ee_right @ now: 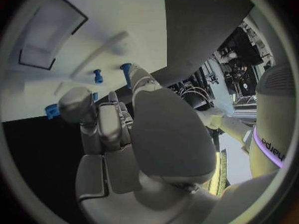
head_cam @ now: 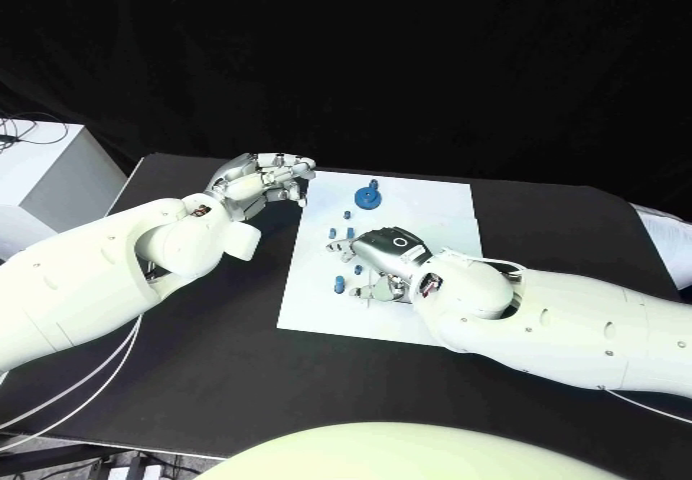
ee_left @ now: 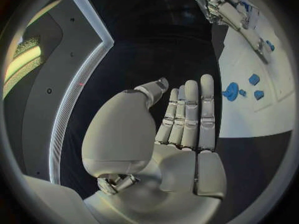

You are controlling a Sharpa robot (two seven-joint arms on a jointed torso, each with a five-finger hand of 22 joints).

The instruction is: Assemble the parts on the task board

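Observation:
The white task board (head_cam: 418, 225) lies mid-table, and its edge also shows in the left wrist view (ee_left: 249, 114). A blue gear (head_cam: 369, 197) (ee_left: 231, 91) stands at its far end, with several small blue parts (head_cam: 333, 233) (ee_left: 254, 79) along its left side. My right hand (head_cam: 378, 262) (ee_right: 118, 129) is bent down over those parts, fingers curled towards the board. No fingertip touches a blue peg (ee_right: 126, 68); the hand holds nothing. Another blue part (head_cam: 340, 285) (ee_right: 51, 110) lies below the fingers. My left hand (head_cam: 260, 185) (ee_left: 181, 124) hovers by the board's far left corner, holding nothing.
The black table (head_cam: 216, 330) stretches left of and in front of the board. A white box (head_cam: 36, 175) with cables stands off the table's far left. A rectangular recess (ee_right: 50, 35) is sunk into the board beyond my right hand.

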